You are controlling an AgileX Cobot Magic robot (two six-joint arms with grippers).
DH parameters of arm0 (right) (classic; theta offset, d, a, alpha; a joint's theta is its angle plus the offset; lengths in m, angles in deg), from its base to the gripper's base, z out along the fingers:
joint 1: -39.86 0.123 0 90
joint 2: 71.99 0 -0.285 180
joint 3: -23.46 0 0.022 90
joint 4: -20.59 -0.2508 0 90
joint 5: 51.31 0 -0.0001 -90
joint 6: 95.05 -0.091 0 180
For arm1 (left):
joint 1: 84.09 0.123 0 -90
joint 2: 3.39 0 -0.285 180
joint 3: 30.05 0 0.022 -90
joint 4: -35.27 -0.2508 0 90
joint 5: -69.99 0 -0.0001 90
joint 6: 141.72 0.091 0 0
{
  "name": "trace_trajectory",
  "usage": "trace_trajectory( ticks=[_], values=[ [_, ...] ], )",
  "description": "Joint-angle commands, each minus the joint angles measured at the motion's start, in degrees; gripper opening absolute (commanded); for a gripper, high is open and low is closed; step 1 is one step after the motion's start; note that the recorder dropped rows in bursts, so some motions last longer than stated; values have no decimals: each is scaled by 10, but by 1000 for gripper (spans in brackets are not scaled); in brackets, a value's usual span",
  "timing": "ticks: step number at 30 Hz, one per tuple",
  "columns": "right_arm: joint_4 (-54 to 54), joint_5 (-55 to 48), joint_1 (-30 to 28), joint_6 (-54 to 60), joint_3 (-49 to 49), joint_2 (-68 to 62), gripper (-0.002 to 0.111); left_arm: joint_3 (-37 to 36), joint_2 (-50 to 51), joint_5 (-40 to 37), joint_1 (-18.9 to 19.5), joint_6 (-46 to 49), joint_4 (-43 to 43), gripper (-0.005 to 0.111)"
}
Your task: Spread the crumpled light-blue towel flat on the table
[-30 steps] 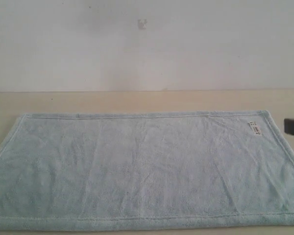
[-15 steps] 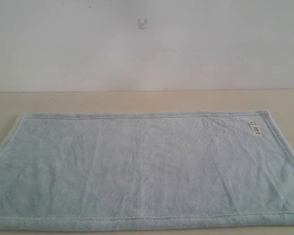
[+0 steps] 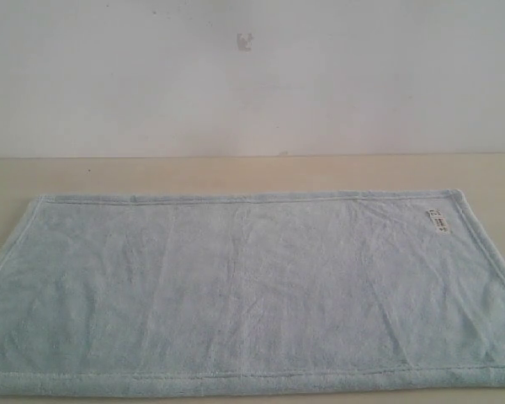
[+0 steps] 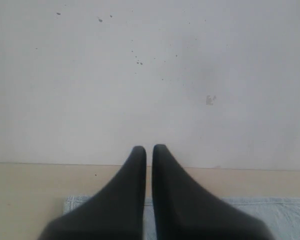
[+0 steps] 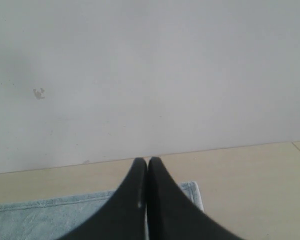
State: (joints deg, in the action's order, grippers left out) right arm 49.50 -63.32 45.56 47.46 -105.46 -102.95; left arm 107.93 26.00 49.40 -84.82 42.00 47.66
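The light-blue towel lies spread flat on the beige table, hem showing all round and its white label near the far right corner. Neither gripper shows in the exterior view. In the left wrist view my left gripper hangs above the towel's far edge, black fingers drawn almost together with nothing between them. In the right wrist view my right gripper is shut and empty, raised over the towel's far right corner.
A white wall with a small grey mark rises right behind the table's far edge. A bare strip of tabletop runs beyond and to the right of the towel.
A dark gripper seen at the right edge of the exterior view one second ago has left that view. The towel has not moved.
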Motion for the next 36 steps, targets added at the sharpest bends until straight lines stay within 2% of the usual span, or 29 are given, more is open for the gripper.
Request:
trace_trajectory(
  ticks=[1, 9, 19, 21, 25, 30, 36],
  values=[
    [-1, 0, 1, 2, 3, 17, 0, -2, -2, 0, 1, -3, 2, 4],
    [-10, -60, 1, 10, 3, 161, 0, -2, -2, 0, 1, -3, 2, 4],
    [-34, -63, 1, 25, 3, 179, 0, -2, -2, 0, 1, -3, 2, 4],
    [-74, -63, 1, 71, 4, 179, 0, -2, -2, 0, 1, -3, 2, 4],
    [-204, -11, 1, 239, 39, 182, 0, -2, -2, 0, 1, -3, 2, 4],
    [-380, -7, 1, 453, 101, 218, 0, -2, -2, 0, 1, -3, 2, 4],
    [-389, -31, 1, 470, 169, 232, 0, -2, -3, 0, 1, -3, 2, 4]
  ],
)
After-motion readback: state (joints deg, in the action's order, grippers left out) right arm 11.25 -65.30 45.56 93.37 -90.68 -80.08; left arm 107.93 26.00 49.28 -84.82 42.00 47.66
